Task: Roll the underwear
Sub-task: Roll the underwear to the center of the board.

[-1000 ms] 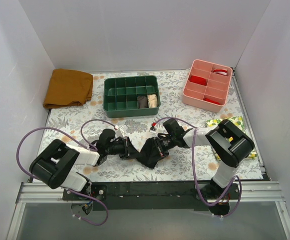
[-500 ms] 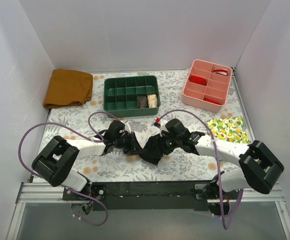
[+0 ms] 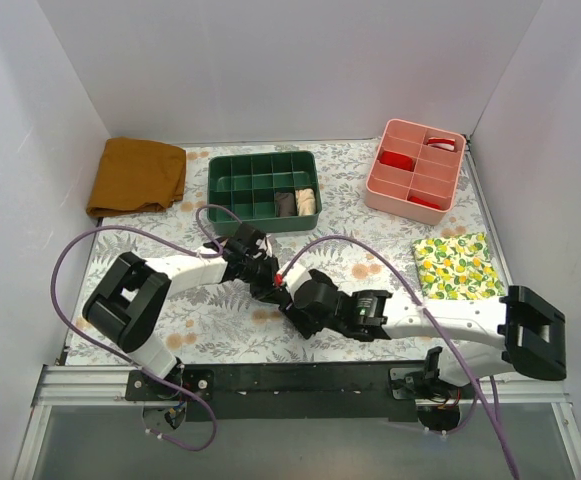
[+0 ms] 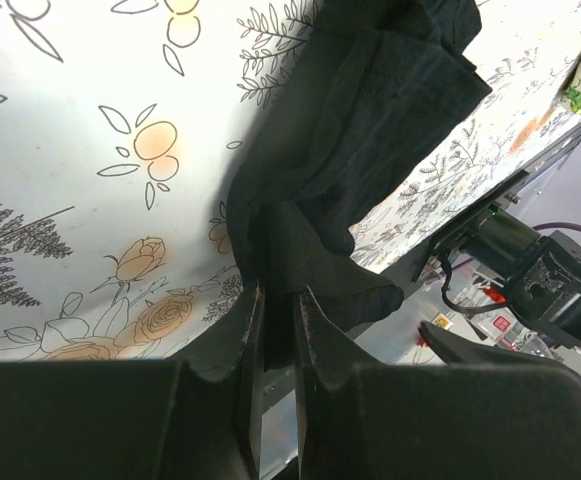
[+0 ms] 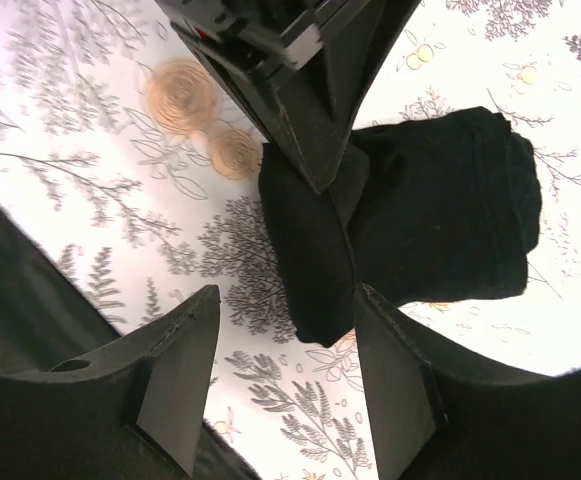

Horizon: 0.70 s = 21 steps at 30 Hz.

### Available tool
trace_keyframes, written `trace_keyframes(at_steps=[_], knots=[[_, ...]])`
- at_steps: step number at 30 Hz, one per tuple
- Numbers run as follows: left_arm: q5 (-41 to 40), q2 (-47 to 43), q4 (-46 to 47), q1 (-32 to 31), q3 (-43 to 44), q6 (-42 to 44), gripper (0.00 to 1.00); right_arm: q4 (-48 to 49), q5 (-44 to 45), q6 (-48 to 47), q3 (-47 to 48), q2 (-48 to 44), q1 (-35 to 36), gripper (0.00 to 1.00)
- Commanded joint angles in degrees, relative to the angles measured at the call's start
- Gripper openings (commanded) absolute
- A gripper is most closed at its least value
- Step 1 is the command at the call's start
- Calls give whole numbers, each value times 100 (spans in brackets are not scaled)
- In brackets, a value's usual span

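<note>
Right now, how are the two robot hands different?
The left gripper is shut, pinching the underwear at its edge; the right gripper is open, pinching nothing. The left gripper comes in from the left, the right gripper from the right. Both are black and sit by the underwear.

Underwear (image 5: 440,210) mid-front on table (image 3: 150,240); tray (image 3: 265,225) behind, 2nd tray (image 3: 402,203) back-R, cloth (image 3: 137,176) back-L, 2nd cloth (image 3: 457,266) R.

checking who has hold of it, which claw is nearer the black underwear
Left. The left claw is shut on a fold of the underwear, touching it. The right claw hangs open over it, a finger on either side, gripping nothing.
</note>
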Motion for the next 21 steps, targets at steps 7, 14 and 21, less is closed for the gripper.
trace_keyframes(at_steps=[7,14,21], knots=[[-71,524,-1098,-27,469,403,0,-399,1439,-248,649,1101,725,64],[122,656,-1115,-27,521,534,0,-574,1913,-90,666,1576,840,64],[219,691,-1133,-27,592,613,0,-926,2099,261,623,2121,849,63]])
